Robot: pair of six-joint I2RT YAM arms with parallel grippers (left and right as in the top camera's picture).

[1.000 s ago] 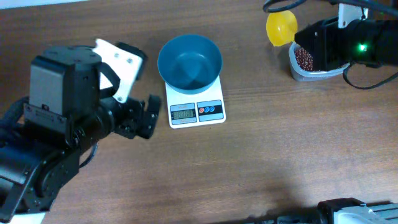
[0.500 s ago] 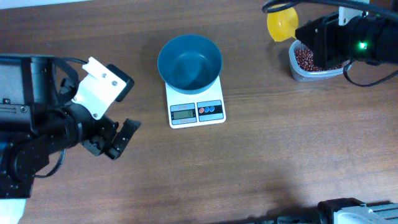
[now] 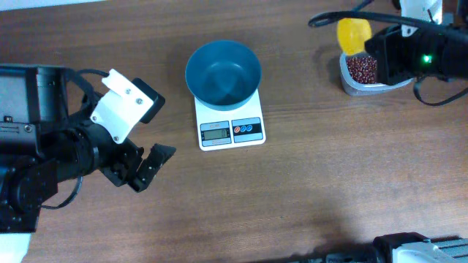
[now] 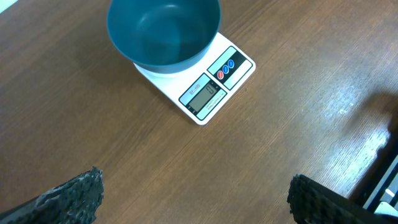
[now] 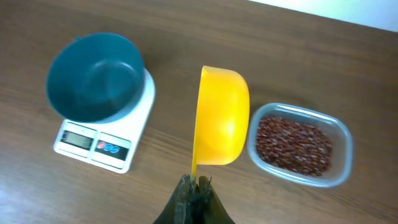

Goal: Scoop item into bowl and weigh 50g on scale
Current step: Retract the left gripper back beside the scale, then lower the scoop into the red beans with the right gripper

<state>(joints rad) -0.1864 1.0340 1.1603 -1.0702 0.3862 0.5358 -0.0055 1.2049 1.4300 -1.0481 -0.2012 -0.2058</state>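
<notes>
Beans (image 3: 361, 68) fill a clear tub (image 3: 374, 87) at the far right of the counter (image 3: 314, 175) in the overhead view. The long axis of the tub runs roughly from 9 to 3 o'clock. A yellow scoop (image 3: 353, 33) hangs at the 11 o'clock edge of the tub, under the right arm. The bowl (image 3: 223, 71) stands on the scale (image 3: 231, 125), well apart from the tub at its 9 o'clock, and looks empty. The left tool (image 3: 138, 171) waits at 7 o'clock of the scale. From the left wrist view its two fingers stand far apart at the lower corners with only bare wood between them, so it is wide open and holds nothing. The bowl and the scale lie at 12 o'clock from it, and the digits on the display are too small to read. In the right wrist view the right tool (image 5: 195, 185) is closed on the thin handle of the scoop. The cup of the scoop stands on its edge, and I cannot tell if anything is inside. The beans sit just beside it at 3 o'clock, and the bowl is further away at 10 o'clock. I judge the right arm is clearly the nearer one for the beans. The coming move is probably a short dip toward 3 o'clock along the tub, then a long carry toward the bowl.
</notes>
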